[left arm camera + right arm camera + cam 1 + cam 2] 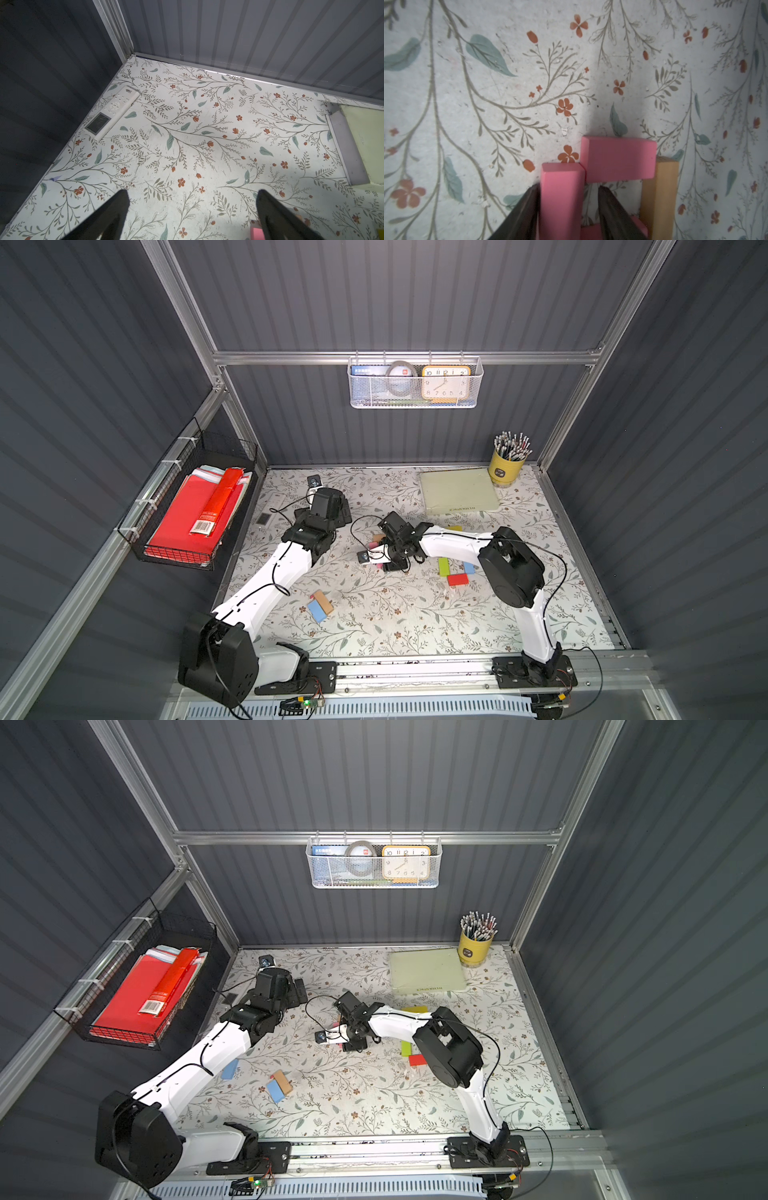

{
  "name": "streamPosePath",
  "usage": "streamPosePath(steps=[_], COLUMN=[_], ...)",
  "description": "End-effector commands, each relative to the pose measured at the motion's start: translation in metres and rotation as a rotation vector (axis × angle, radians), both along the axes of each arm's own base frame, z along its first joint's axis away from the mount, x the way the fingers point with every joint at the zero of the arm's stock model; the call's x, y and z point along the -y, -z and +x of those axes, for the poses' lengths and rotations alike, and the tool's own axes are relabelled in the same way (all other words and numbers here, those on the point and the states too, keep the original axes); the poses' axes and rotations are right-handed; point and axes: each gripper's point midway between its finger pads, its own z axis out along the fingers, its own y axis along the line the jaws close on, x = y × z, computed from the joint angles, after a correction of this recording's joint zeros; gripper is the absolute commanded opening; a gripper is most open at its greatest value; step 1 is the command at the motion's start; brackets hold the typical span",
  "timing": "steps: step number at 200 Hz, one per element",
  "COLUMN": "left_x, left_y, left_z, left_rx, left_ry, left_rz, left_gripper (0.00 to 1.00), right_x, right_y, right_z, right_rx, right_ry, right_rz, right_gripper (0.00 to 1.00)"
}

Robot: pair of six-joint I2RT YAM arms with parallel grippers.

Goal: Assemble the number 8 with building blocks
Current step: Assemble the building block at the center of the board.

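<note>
Right arm (453, 543) reaches in over the middle of the worktop (395, 626), wrist turned down onto a small cluster of building blocks.

Right jaws straddle a pink block (561, 197). One finger (527, 209) lies against its side. At the other finger (612, 209) a thin strip of worktop shows between finger and block. Cannot tell whether the block is clamped or only bracketed.

Layout around it, from the right wrist view:
- The end of the pink block meets the corner of a second pink block (618, 160) laid crosswise.
- A tan block (660, 197) runs parallel to the straddled one and butts against the other end of the crosswise piece. Together the three make three sides of a rectangle.
- More pink (591, 232) shows low between the fingers, mostly hidden.

Left arm (270, 580) is over the back left of the worktop. Left jaws are spread wide with nothing between them, held over bare floral surface. A white remote (112, 112) lies near the side wall.

Loose blocks elsewhere:
- Green block (444, 567), red block (457, 580) and blue block (468, 567) sit in a close group by the right elbow.
- Yellow block (454, 528) shows just behind the right forearm.
- Toward the front, a tan piece (323, 602) and a blue piece (316, 611) lie touching.
- In a top view, another blue one (230, 1069) lies beside the left forearm.
</note>
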Motion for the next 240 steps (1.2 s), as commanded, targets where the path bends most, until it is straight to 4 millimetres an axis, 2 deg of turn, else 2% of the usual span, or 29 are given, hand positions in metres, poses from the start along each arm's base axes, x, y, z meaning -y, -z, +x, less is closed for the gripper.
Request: streamPosePath(steps=[1, 37, 71, 85, 100, 125, 138, 168, 188, 213, 240], left_x=[-0.005, -0.004, -0.005, -0.005, -0.006, -0.006, -0.008, -0.016, -0.030, -0.062, -0.088], left_y=[0.003, 0.004, 0.002, 0.003, 0.002, 0.002, 0.002, 0.009, 0.018, 0.035, 0.075], left_z=[-0.002, -0.002, -0.002, -0.002, -0.003, -0.003, -0.005, -0.016, -0.027, -0.042, -0.067], left_rx=[0.002, -0.001, 0.002, 0.001, 0.003, 0.006, 0.009, -0.015, -0.062, -0.121, -0.209], left_ry=[-0.010, -0.007, -0.009, -0.013, -0.015, -0.021, -0.040, -0.127, -0.212, -0.329, -0.467], left_rz=[0.004, 0.003, 0.003, 0.003, 0.001, -0.005, -0.016, -0.115, -0.173, -0.302, -0.484], left_gripper=[0.99, 0.99, 0.99, 0.99, 0.99, 0.99, 0.99, 0.99, 0.99, 0.99, 0.99], right_x=[-0.001, 0.000, 0.019, 0.032, 0.046, 0.056, 0.052, 0.039, 0.037, 0.036, 0.038], right_y=[-0.016, -0.057, -0.081, -0.083, -0.075, -0.068, -0.082, -0.133, -0.151, -0.168, -0.186], right_z=[-0.005, -0.008, -0.006, -0.004, -0.003, -0.006, -0.010, -0.021, -0.025, -0.034, -0.036], right_rx=[0.005, 0.032, 0.032, 0.042, 0.061, 0.051, 0.022, -0.051, -0.117, -0.177, -0.213], right_ry=[-0.013, 0.004, 0.072, 0.108, 0.142, 0.185, 0.201, 0.242, 0.298, 0.316, 0.362], right_rz=[0.046, 0.144, 0.220, 0.237, 0.219, 0.202, 0.281, 0.521, 0.615, 0.706, 0.771], right_gripper=[0.52, 0.56, 0.59, 0.60, 0.63, 0.64, 0.67, 0.74, 0.78, 0.80, 0.82])
